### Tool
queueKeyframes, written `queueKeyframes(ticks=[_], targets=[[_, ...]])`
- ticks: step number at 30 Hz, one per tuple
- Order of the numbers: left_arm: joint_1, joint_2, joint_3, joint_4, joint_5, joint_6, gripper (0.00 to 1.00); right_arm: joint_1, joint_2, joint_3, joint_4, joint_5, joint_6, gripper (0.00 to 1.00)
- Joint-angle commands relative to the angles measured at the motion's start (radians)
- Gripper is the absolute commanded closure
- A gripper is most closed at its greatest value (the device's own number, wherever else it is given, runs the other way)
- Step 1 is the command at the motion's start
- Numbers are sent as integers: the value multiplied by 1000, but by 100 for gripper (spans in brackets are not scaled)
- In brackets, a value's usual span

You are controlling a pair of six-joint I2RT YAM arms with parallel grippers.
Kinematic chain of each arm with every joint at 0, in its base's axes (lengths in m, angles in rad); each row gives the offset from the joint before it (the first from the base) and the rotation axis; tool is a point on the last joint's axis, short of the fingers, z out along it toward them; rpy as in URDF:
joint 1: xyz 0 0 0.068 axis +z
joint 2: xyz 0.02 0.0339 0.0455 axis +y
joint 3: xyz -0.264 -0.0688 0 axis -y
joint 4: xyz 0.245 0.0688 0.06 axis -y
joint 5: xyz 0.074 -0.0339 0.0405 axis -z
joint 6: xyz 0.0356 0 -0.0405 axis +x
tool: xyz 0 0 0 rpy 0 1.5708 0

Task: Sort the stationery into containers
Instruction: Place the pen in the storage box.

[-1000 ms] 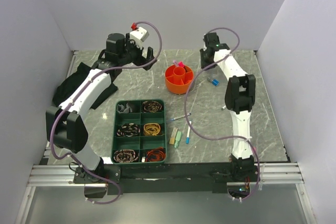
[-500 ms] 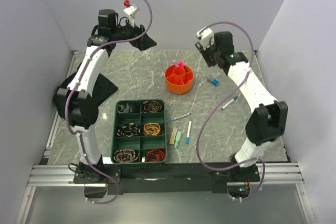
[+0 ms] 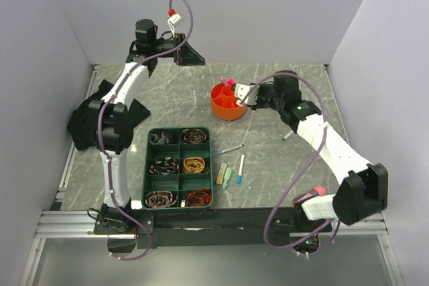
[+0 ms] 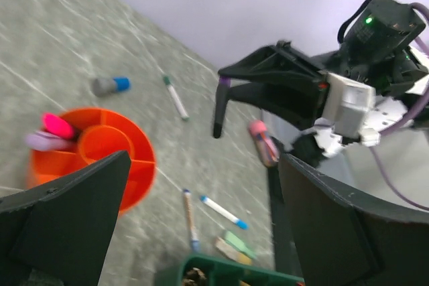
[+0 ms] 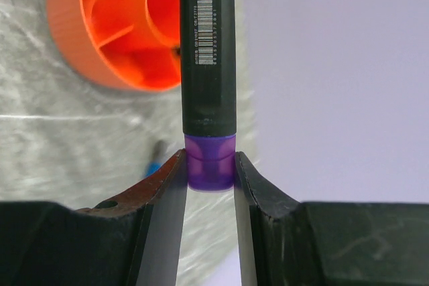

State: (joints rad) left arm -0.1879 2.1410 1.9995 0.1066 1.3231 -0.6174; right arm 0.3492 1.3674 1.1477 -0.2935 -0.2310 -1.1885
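The round orange pot (image 3: 228, 104) stands at the back middle with a pink marker (image 3: 228, 83) and a purple one (image 4: 40, 140) in it. My right gripper (image 3: 245, 94) is right beside its right rim, shut on a black marker with a purple cap (image 5: 208, 51); the pot (image 5: 127, 25) lies just beyond the marker's end. My left gripper (image 3: 190, 55) is open and empty, raised high at the back left. Two pens (image 3: 231, 149) (image 3: 240, 167) and the beige and green erasers (image 3: 225, 175) lie right of the tray. A blue-capped piece (image 4: 110, 86) lies right of the pot.
A green divided tray (image 3: 179, 165) of coiled bands sits at the front left of centre. A green-tipped pen (image 3: 288, 135) lies at the right. A black cloth (image 3: 137, 108) lies at the left. Walls close in on three sides.
My right arm has risen, bringing the marker from the back right to the pot's right rim. My left arm has stayed raised at the back, shifting slightly right.
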Motion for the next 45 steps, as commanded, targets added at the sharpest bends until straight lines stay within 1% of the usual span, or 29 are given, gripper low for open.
queueKeyframes(ticks=[1,4,5,6,8,10,12,13,14,16,18,20,24,28,30,36,42,43,45], targets=[[-50,36,48,-57,91,-85,1,17,-99,-42,143,-195,-281,100],[-71,8,19,-184,38,8,0,39,-111,-52,140,-232,-361,100],[-79,10,57,-252,19,116,0,46,-103,-49,133,-232,-378,100],[-94,11,74,-397,-1,166,1,51,-99,-48,126,-232,-388,100],[-108,0,76,-464,-47,262,1,60,-87,-42,123,-241,-391,100],[-130,-9,70,-542,-76,309,1,68,-79,-42,122,-243,-402,100],[-151,-12,71,-597,-94,387,5,76,-68,-33,126,-243,-401,100],[-157,-13,70,-646,-101,412,9,79,-62,-28,125,-241,-401,100],[-163,-19,55,-657,-101,441,11,79,-53,-19,123,-240,-401,100],[-170,-36,9,-633,-82,423,14,79,-44,-10,119,-237,-401,100],[-174,-55,-10,-630,-85,424,15,79,-33,-2,110,-228,-407,100],[-177,-59,-4,-665,-93,462,15,82,-24,0,106,-223,-405,100],[-185,-75,-13,-680,-96,484,16,82,-10,6,117,-208,-392,100],[-191,-89,-24,-645,-117,459,17,89,-1,21,84,-214,-398,100],[-193,-89,-13,-647,-128,470,17,93,-1,29,45,-223,-410,100],[-200,-85,7,-622,-117,444,19,102,-1,24,20,-211,-413,100],[-234,-86,8,-720,-120,527,25,106,47,46,100,-156,-390,100],[-237,-84,10,-741,-122,542,29,106,61,59,102,-154,-390,100],[-245,-73,12,-749,-119,548,33,106,70,69,117,-153,-391,100]])
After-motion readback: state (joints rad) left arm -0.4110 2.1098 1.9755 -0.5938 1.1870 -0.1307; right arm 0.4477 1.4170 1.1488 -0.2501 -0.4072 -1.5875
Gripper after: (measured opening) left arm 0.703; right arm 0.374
